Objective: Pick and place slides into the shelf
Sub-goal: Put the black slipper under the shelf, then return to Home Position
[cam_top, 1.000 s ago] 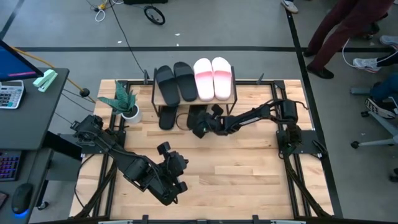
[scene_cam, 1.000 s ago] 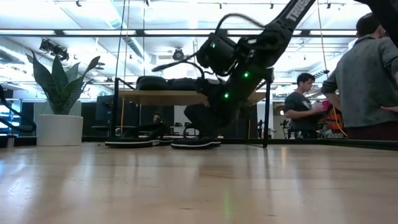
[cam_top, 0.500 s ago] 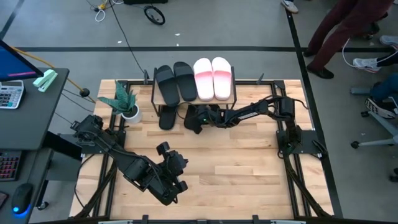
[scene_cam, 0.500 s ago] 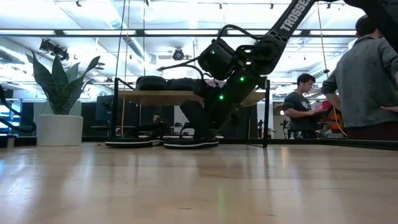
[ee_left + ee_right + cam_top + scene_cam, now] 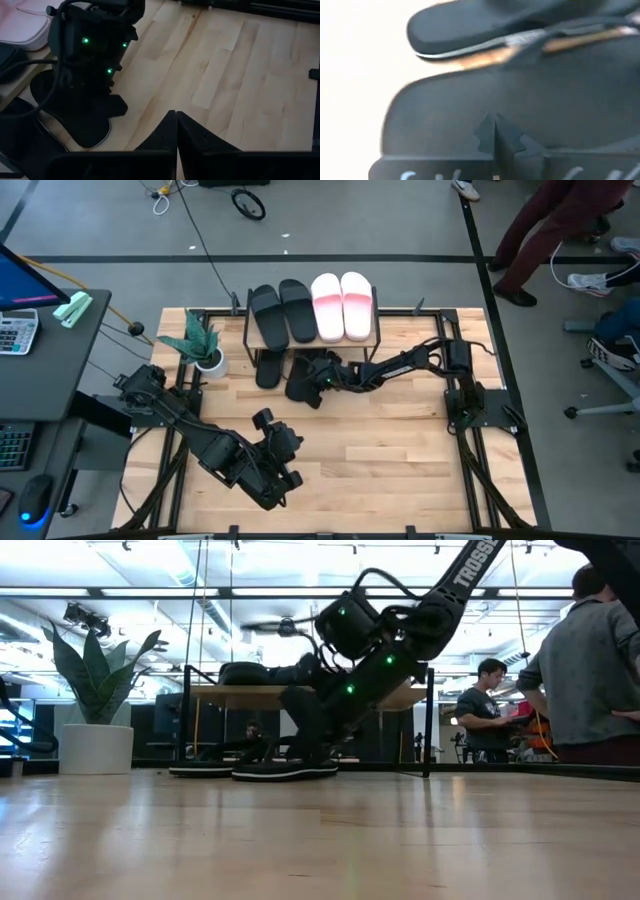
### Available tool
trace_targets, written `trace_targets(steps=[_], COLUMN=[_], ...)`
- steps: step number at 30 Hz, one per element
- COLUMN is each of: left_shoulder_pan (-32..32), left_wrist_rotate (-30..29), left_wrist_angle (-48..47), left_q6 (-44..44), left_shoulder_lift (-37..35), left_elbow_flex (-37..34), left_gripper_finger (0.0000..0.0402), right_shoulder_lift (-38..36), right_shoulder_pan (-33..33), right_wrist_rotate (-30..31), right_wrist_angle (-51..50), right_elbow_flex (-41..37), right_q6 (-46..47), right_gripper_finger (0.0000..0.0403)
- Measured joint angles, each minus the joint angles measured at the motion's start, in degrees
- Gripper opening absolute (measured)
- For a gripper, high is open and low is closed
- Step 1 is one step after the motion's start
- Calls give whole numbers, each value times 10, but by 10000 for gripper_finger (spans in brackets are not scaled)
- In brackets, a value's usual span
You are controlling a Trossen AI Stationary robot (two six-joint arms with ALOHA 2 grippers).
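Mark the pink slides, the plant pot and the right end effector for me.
Pink slides [image 5: 342, 305], high view, where the two straps meet.
Plant pot [image 5: 211, 362], high view, white rim.
Right end effector [image 5: 303, 383], high view, tip over a black slide.

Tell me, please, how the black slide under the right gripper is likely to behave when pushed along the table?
The black slide lies flat on the table, so it probably slides rather than tips. The right gripper bears on it; its foam-like sole looks light and may flex.

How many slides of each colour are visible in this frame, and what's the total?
Pale pink slides: 2, both on the shelf top.
Black slides: 4, two on the shelf top, two on the table below, one under the right hand.
Total: 6.
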Motion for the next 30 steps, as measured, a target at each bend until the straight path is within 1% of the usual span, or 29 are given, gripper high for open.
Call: trace_targets(steps=[5, 9, 13, 19, 22, 23, 26, 28, 30], left_shoulder_pan=[0, 0, 0, -1, -7, -10, -30, -47, -67], left_wrist_rotate=[0, 0, 0, -6, -73, -86, -120, -132, -143], left_wrist_angle=[9, 9, 9, 4, -4, -9, -39, -69, -107], left_q6=[0, 28, 88, 58, 32, 26, -14, -36, -71], left_shoulder_lift=[0, 0, 0, 0, -15, -29, -75, -98, -123], left_elbow_flex=[0, 0, 0, 0, 0, 0, 1, 1, 0], left_gripper_finger=[24, 23, 14, 9, 17, 20, 29, 33, 36], right_shoulder_lift=[-18, -70, -152, -298, -373, -398, -477, -532, -589], right_shoulder_pan=[28, 46, 64, 102, 137, 153, 204, 239, 272], right_wrist_rotate=[15, 26, 29, 25, 27, 28, 35, 39, 47], right_wrist_angle=[56, 53, -31, -258, -346, -366, -380, -379, -375], right_elbow_flex=[0, 0, 0, 1, 1, 0, -22, -50, -88], right_q6=[-36, -82, -88, -60, -55, -56, -64, -83, -79], right_gripper_finger=[4, 12, 16, 14, 14, 15, 16, 16, 15])
